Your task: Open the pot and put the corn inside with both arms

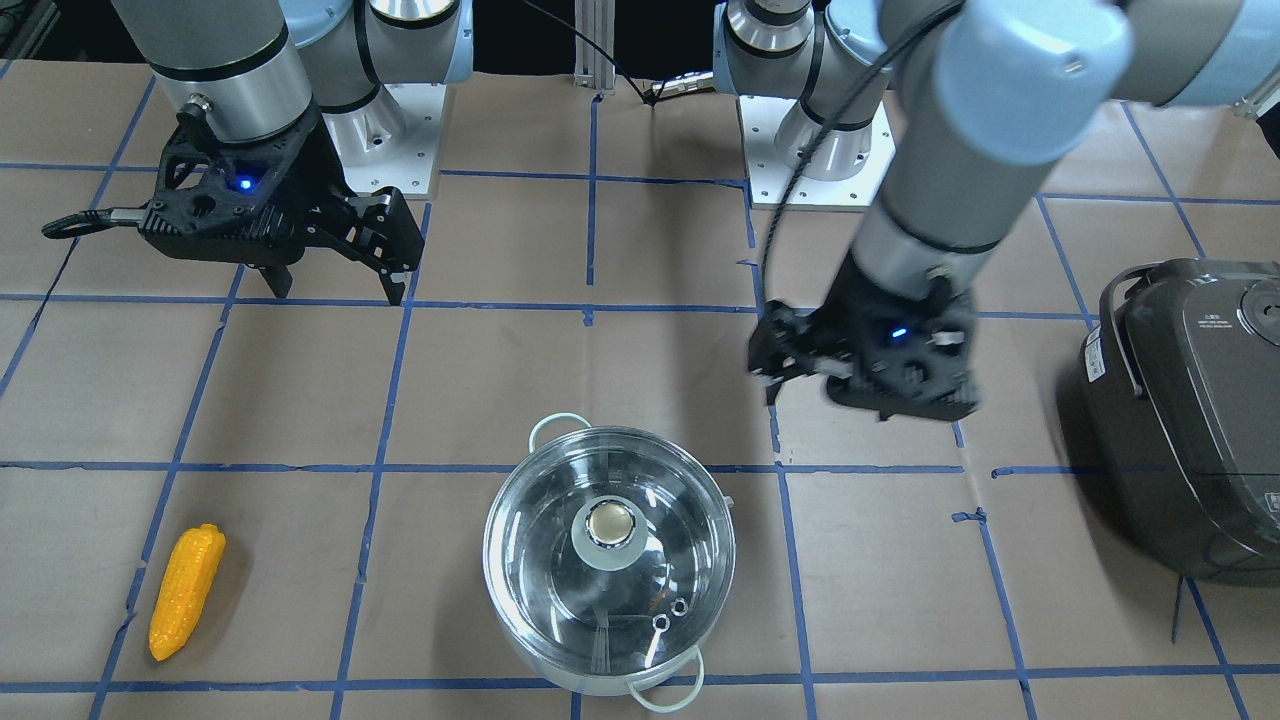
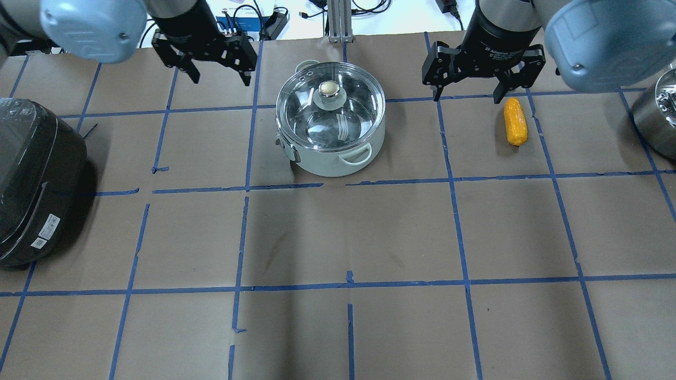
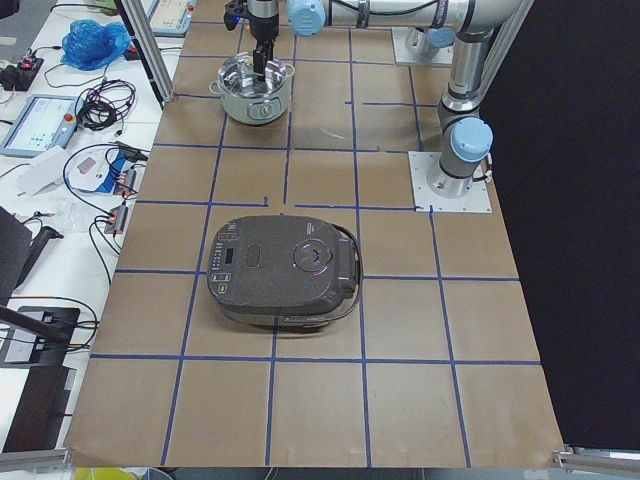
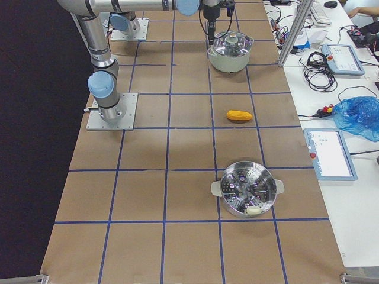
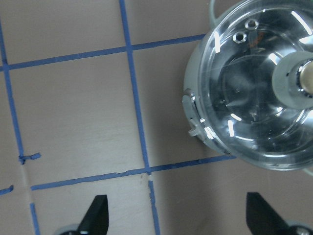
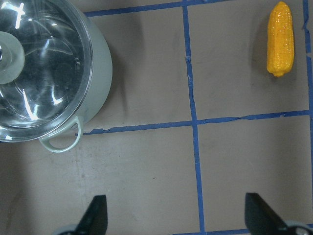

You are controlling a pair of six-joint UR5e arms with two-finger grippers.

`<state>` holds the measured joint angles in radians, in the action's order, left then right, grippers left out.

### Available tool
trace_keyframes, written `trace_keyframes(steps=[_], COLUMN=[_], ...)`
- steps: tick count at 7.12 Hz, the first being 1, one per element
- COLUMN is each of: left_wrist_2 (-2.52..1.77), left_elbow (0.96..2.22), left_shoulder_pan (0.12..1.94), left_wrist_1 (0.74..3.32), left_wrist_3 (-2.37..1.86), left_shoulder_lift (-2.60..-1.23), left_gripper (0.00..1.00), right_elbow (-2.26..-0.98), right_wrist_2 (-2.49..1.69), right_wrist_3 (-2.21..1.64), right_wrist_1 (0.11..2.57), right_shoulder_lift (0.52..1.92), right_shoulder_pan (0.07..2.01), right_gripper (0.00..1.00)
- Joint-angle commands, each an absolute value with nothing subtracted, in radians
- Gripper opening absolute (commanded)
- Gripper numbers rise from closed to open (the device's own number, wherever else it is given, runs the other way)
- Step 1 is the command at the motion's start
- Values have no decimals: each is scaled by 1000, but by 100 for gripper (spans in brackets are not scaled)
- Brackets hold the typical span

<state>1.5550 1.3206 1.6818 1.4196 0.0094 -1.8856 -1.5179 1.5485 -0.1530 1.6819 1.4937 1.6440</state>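
The steel pot stands at the table's far middle with its glass lid and knob on it. The yellow corn lies on the paper to its right, apart from it. My left gripper hangs open and empty, left of the pot. My right gripper hangs open and empty between pot and corn, short of the cob. The left wrist view shows the pot at upper right, ahead of the open gripper. The right wrist view shows the corn at upper right and the pot at upper left.
A big dark rice cooker sits at the table's left end. A second steel pot with a steamer insert stands at the right end, past the corn. Blue tape lines grid the brown paper.
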Motion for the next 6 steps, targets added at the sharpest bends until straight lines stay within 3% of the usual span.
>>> trace_keyframes(steps=[1,3,6], left_wrist_2=[1554,1557,1552], left_elbow=[1144,1014,1011], left_shoulder_pan=[1819,1865,1865], left_wrist_1=[1405,1463,1451], left_wrist_3=[-197,-267,-267], left_shoulder_lift=[-2082,-2176,-2224], left_gripper=[100,100,100], right_elbow=[-1475,-1396,-1358], right_wrist_2=[1542,1546,1559], right_wrist_3=[-59,184,278], right_wrist_1=[1698,1835,1985], right_shoulder_lift=[1363,1196,944], right_shoulder_pan=[1576,1391,1269], right_gripper=[100,100,100])
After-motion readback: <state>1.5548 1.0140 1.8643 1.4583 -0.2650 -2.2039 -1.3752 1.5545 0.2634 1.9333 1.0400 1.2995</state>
